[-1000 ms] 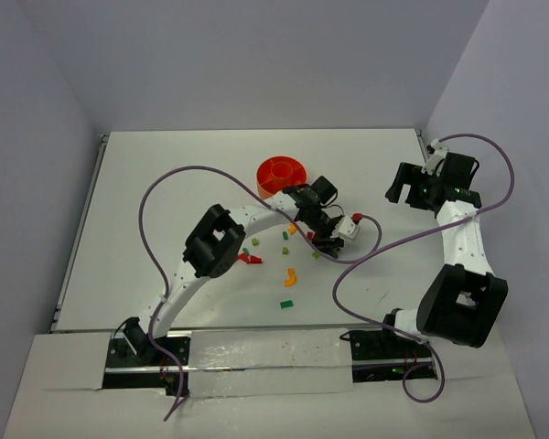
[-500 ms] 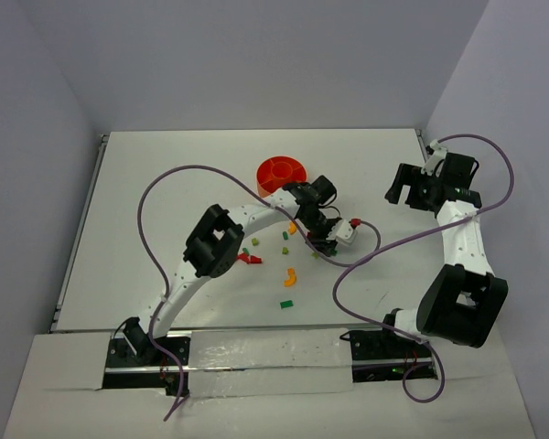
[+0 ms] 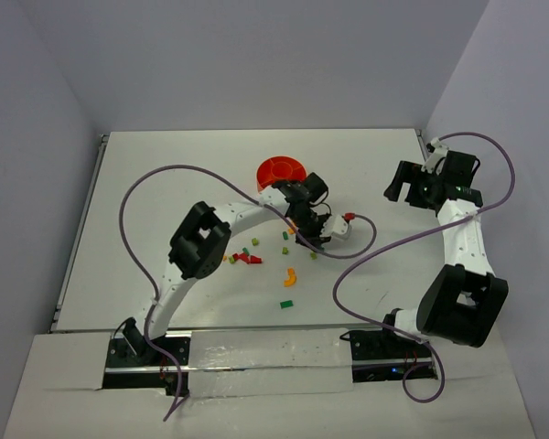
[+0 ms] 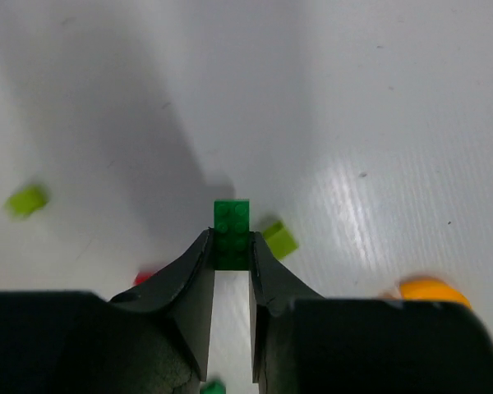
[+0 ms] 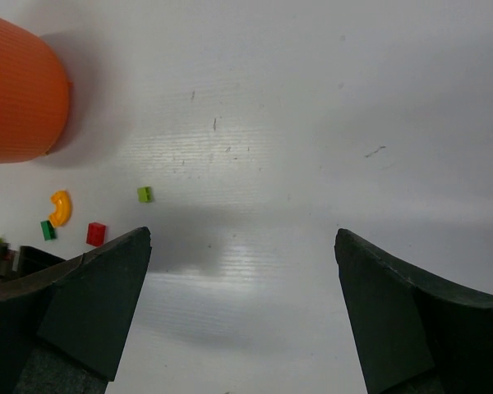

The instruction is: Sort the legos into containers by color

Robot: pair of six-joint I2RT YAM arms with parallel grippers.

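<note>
My left gripper [image 3: 304,234] is shut on a dark green lego brick [image 4: 231,233], which is pinched between the fingertips just below the orange divided bowl [image 3: 281,173]. Loose legos lie around it: a lime brick [image 4: 279,240], another lime one [image 4: 26,199], an orange piece [image 4: 430,289] and a red bit [image 4: 148,275]. My right gripper [image 3: 408,189] is open and empty far to the right, its fingers [image 5: 115,279] wide apart above bare table. The bowl's outer wall also shows in the right wrist view [image 5: 20,98].
More legos lie on the white table: an orange curved piece [image 3: 290,276], a green brick [image 3: 287,304], red pieces [image 3: 248,259]. The right wrist view shows a lime brick [image 5: 145,194], an orange curve [image 5: 59,207], a red brick [image 5: 95,234]. Purple cables loop over the table.
My left arm has swung left and its gripper has moved left and a little toward the bowl. The right arm has not moved.
</note>
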